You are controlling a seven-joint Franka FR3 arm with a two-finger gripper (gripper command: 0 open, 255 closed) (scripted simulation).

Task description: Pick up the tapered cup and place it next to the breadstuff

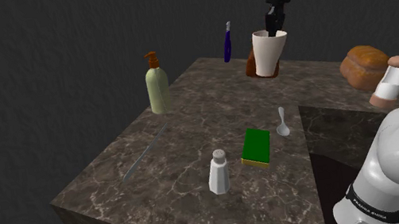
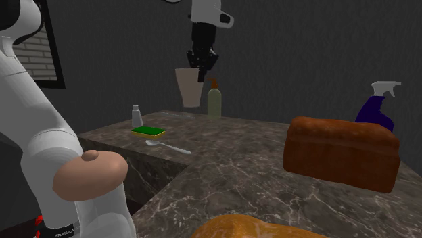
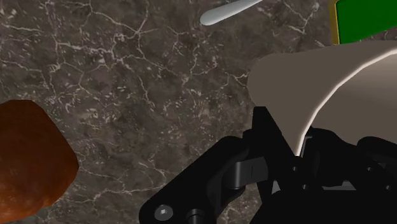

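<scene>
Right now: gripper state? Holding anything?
Gripper: shut on the rim of the white tapered cup, holding it in the air.

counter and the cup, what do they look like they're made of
counter: dark stone, probably marble, going by the pale veins; faint sheen. cup: plain off-white, matte, no texture, so the material is open, perhaps ceramic or plastic.

Dim, even light with faint, soft shadows.
</scene>
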